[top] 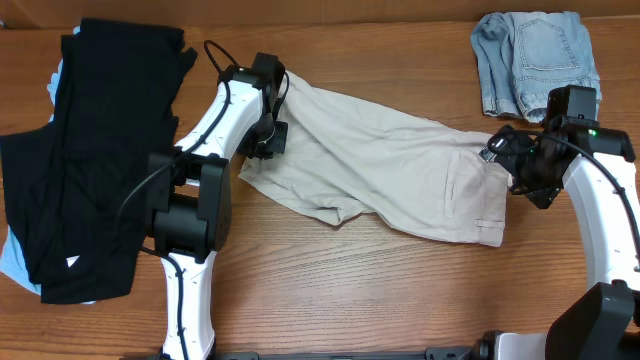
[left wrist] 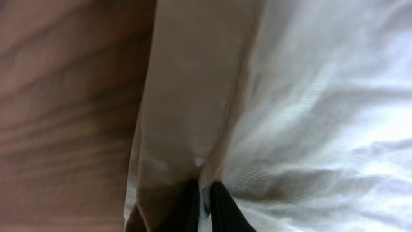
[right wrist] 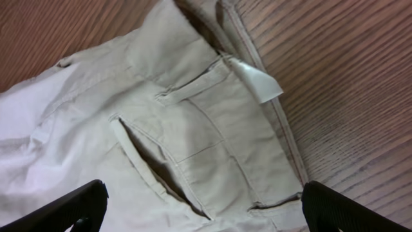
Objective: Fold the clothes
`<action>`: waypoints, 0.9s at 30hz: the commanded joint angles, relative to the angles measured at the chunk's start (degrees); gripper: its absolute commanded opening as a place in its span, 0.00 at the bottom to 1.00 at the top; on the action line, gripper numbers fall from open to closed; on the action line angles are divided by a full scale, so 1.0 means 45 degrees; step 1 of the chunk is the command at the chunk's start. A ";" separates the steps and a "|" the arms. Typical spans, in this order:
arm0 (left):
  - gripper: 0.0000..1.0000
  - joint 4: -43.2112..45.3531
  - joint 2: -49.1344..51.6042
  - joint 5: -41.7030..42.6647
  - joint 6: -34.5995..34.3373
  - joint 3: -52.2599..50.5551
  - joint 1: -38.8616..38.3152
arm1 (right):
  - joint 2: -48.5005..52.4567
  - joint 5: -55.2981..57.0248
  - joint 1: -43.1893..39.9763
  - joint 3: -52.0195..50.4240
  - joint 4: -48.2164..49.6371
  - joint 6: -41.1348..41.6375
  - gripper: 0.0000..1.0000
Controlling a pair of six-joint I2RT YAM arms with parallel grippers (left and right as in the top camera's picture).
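Pinching khaki shorts [top: 400,170] edge, left tool [left wrist: 205,201]; right tool [right wrist: 207,207] spread wide.

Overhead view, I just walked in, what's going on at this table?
Two robot arms are folding clothes. The khaki shorts lie rumpled mid-table. The left gripper is pinched shut on their fabric at the leg end. The right gripper is open over the waistband end, near the white tag. Black garments sit beside the left arm and denim shorts at a far corner, neither being handled.
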 commanded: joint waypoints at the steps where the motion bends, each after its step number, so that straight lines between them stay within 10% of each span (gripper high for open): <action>1: 0.10 -0.0573 0.0520 -0.1175 -0.1690 -0.0578 0.0651 | -0.0267 -0.0126 -0.0019 0.0296 0.0189 -0.0044 1.00; 16: 0.24 -0.2399 0.0515 -0.0379 -0.2880 -0.0792 0.2429 | 0.2273 -0.3079 -0.0015 0.0277 0.1132 -0.3721 0.99; 25: 0.59 -0.3818 -0.0010 -0.0369 -0.2497 0.1457 0.2327 | 0.3497 -0.4799 -0.0015 0.0272 0.1132 -0.5173 0.97; 27: 0.88 -0.4216 -0.0170 -0.0369 -0.2492 0.2254 0.2297 | 0.3502 -0.4891 0.0000 0.0248 0.1180 -0.5338 0.95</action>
